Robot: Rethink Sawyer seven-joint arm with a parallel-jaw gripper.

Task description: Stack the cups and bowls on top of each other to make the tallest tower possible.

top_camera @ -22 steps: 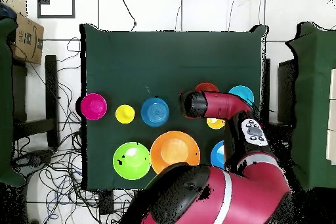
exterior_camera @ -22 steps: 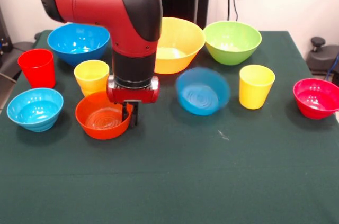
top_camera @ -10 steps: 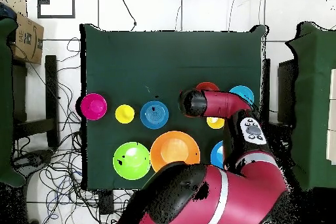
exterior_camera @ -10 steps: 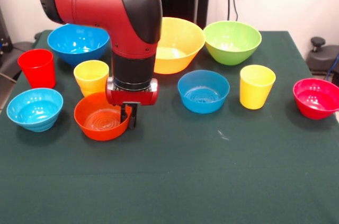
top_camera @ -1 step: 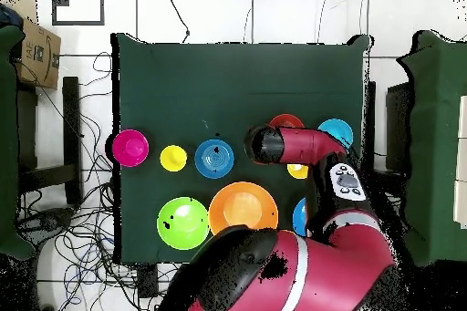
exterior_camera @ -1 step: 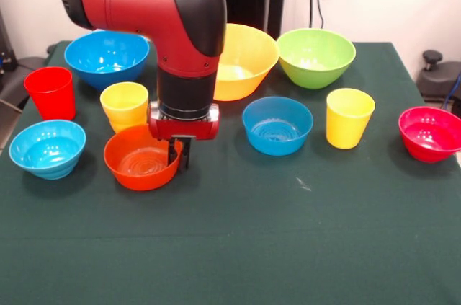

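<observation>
Front view: the arm comes down over the left half of the green table, and its gripper sits at the right rim of the orange-red bowl, the dark fingers straddling that rim and closed on it. Bowl rests on the cloth, upright. Just behind it stands a yellow-orange cup; left of that a red cup; in front of the red cup a light-blue bowl. Back row, left to right: medium blue bowl, large yellow-orange bowl partly hidden by the arm, lime green bowl. Middle row right of the gripper: small blue bowl, yellow cup, crimson bowl near the right edge. All pieces stand apart; nothing is nested, so no tower. Overhead view: the arm covers much of the lower right, its wrist over the orange-red bowl, only a sliver of which shows. The light-blue bowl lies beside it. Crimson bowl, yellow cup and small blue bowl run in a line; lime green bowl and large yellow-orange bowl lie below them.
</observation>
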